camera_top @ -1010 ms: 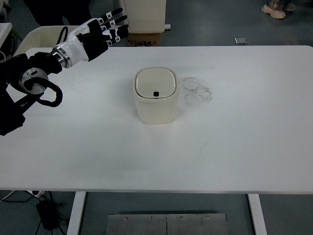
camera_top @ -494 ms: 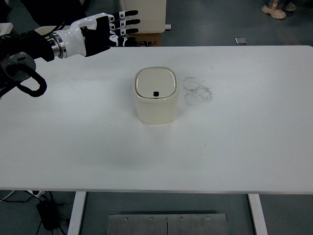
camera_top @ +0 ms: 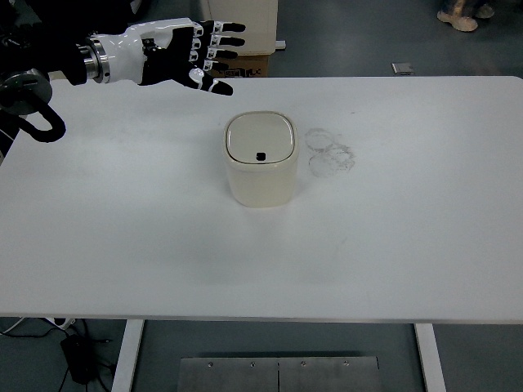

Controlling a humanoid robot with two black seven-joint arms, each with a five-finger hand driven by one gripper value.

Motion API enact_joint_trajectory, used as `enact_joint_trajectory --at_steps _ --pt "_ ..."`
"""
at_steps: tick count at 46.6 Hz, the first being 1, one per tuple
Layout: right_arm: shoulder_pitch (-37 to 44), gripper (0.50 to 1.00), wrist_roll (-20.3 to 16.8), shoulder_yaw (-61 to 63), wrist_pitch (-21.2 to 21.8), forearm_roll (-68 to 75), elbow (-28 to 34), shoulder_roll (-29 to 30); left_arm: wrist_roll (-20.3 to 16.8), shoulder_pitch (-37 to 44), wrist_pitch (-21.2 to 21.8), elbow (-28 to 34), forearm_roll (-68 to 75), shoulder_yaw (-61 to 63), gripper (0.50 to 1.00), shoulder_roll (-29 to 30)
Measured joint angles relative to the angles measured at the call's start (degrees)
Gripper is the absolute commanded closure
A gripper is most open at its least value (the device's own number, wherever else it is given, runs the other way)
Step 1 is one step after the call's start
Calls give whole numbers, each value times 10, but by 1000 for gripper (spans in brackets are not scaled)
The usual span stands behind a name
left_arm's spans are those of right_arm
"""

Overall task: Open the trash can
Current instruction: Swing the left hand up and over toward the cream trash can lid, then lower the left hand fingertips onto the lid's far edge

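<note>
A small cream trash can (camera_top: 261, 160) stands upright near the middle of the white table (camera_top: 409, 245). Its lid is shut, with a small black button (camera_top: 261, 155) near the lid's front edge. My left hand (camera_top: 204, 55), white and black, hovers above the table's far left part, up and to the left of the can. Its fingers are spread flat and hold nothing. It does not touch the can. The right arm is out of view.
Faint grey ring marks (camera_top: 329, 152) lie on the table just right of the can. A cardboard box (camera_top: 241, 64) sits on the floor beyond the far edge. A person's shoes (camera_top: 458, 15) show at the top right.
My left hand has moved to the right and turned flatter, coming closer to the can. The can has not moved.
</note>
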Motion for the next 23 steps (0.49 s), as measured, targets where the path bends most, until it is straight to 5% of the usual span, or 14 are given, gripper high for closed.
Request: enact_joint_trajectory --at_steps 23 --pt "0 507 0 0 0 0 0 0 11 -14 -39 -4 124 0 500 -2"
